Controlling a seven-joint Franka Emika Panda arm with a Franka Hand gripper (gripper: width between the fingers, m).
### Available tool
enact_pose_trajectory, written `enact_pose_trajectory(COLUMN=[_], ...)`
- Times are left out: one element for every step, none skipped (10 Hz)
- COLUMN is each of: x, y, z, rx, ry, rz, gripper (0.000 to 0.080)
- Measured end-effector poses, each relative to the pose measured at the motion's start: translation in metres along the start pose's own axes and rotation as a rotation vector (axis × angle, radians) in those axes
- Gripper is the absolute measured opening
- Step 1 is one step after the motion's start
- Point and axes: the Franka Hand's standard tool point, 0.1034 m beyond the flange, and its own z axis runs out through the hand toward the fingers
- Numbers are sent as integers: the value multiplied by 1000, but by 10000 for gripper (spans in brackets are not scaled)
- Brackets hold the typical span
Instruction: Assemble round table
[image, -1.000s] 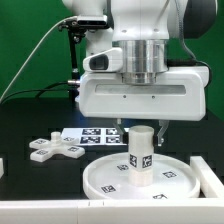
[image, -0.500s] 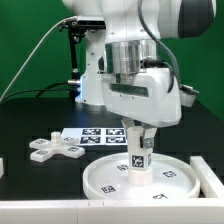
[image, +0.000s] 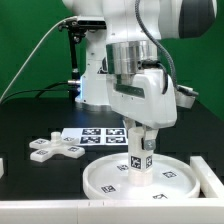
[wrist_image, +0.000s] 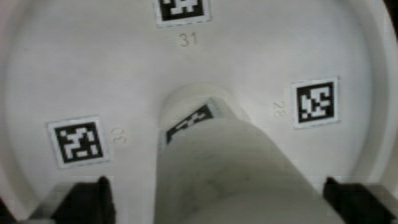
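Toward the worktop's near edge, the claw (image: 139, 142) stands spread around the upright leg (image: 139, 170) on the disc (image: 95, 180); it should probably turn back at this height to grip the leg again, nudging neither side.

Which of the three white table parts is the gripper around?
The short leg, standing upright on the round disc; the gripper straddles it. The cross-shaped foot lies apart, toward the exterior view's left.

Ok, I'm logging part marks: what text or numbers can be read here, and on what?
"31", and what look like "30" and "28": faint, on the disc, in the wrist view.
Tags on disc, leg, foot and marker board: patterns only, no letters.
Nothing else can be read.
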Motion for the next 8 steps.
enact_pose_trajectory(x=[3,-3,-5,-4,-3,-3,-2,-2], y=[-3,-4,-6,-5,-5,-5,-4,-4], z=[-2,-1,-2,-2,-2,-2,-1,-1], rx=[6,4,-1,-1,-2,-2,-9,-35], ry=[2,-2,1,2,3,3,6,18], rz=[-186,-319,-427,-481,-537,-618,-719,-937], gripper=[642,642,642,648,649,649,649,649])
